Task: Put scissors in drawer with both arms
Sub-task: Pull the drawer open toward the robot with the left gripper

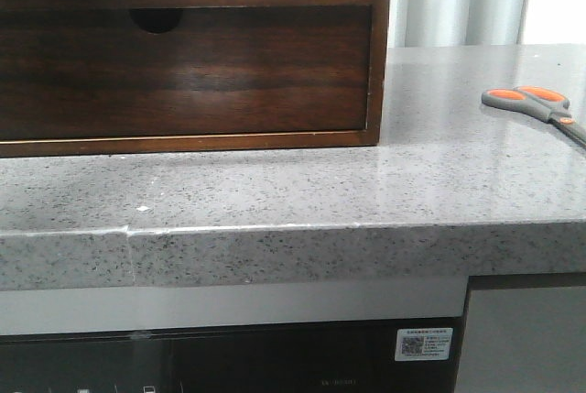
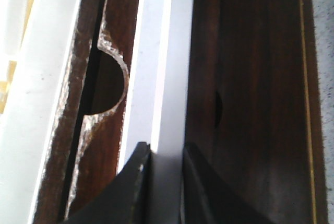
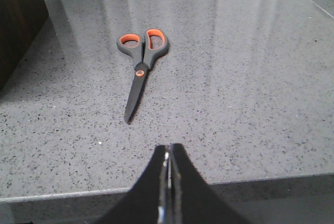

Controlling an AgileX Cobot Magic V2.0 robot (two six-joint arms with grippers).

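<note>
Cabinet [image 1: 192,54] of dark wood fills the upper left of the front view, its drawer [image 1: 183,77] shut and flush. In the left wrist view the left gripper [image 2: 166,153] has its fingers narrowly parted around a pale strip [image 2: 162,78], apparently touching it. Scissors [image 1: 536,104] lie flat on the speckled counter [image 1: 366,191], upper right of the front view. Right gripper [image 3: 169,153] hovers near them, fingers pressed together, empty.

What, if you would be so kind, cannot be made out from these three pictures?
- Scissors: in the front view the blade tips are cut off by the right edge.
- Drawer: in the front view its left end is cut off, and whatever it holds is hidden behind its front.
- Left gripper: whether its fingers touch the pale strip between them is unclear.
</note>
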